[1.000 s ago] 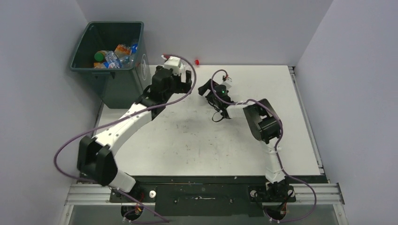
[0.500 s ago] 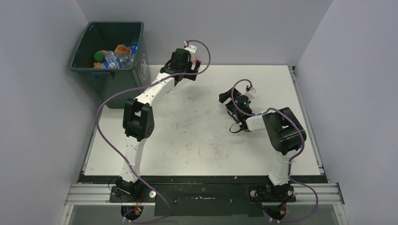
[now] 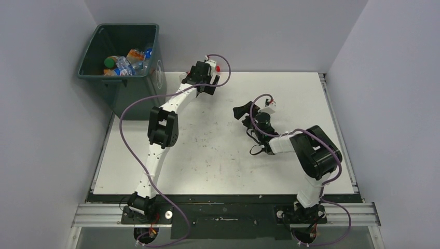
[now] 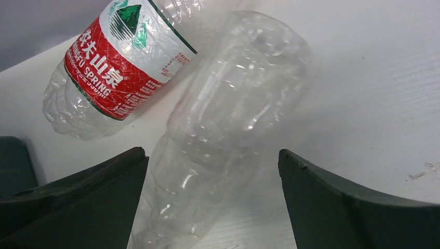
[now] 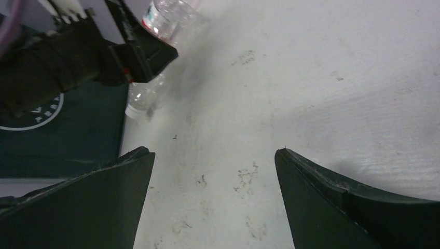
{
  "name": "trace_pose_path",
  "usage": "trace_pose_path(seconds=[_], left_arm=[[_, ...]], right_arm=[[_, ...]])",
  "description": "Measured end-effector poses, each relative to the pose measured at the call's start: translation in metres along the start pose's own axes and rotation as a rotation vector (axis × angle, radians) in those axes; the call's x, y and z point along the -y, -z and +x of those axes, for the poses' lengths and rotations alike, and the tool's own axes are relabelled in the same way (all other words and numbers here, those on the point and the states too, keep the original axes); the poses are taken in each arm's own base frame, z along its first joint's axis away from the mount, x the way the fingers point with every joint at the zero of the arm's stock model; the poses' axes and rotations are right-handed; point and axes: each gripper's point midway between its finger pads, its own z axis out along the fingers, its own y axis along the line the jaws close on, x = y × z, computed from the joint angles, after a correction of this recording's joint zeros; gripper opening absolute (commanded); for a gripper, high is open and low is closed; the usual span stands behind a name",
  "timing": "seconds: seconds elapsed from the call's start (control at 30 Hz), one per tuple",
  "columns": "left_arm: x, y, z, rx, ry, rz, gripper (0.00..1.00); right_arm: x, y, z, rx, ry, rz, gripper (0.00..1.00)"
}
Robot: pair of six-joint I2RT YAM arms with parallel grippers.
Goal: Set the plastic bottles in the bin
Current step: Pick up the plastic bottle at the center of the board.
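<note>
Two clear plastic bottles lie at the table's far edge. In the left wrist view one has a red label (image 4: 117,65). The other, unlabelled (image 4: 228,119), lies between the open jaws of my left gripper (image 4: 212,161), untouched. In the top view my left gripper (image 3: 209,87) covers them; only a red cap (image 3: 217,68) and one clear bottle end show. The dark green bin (image 3: 88,70) stands at the far left with several bottles (image 3: 124,62) inside. My right gripper (image 3: 240,111) is open and empty above mid-table. The right wrist view shows the labelled bottle (image 5: 168,21) and the clear one (image 5: 141,98).
The back wall runs close behind the bottles. The bin's side with its white sticker (image 5: 31,119) stands just left of the left gripper in the right wrist view. The table surface (image 3: 218,155) is scuffed, with dark marks.
My left arm has stretched toward the far edge and brought its open gripper down over the bottles. My right gripper has drawn back to the right and toward the near side.
</note>
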Motion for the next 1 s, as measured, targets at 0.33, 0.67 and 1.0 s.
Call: trace_pose_path(seconds=[0.33,0.67,1.0], left_arm=[[0.0,-0.011,0.004,0.008,0.039,0.001,0.84],[0.016,-0.013,0.009,0.03,0.06,0.041,0.36],[0.067,0.082,0.008,0.062,0.241,0.247,0.25]], right_arm=[[-0.058,0.033,-0.036,0.082,-0.003,-0.127,0.9],[-0.06,0.057,-0.039,0.074,0.029,-0.117,0.9],[-0.103,0.125,-0.09,0.147,0.077,-0.21,0.9]])
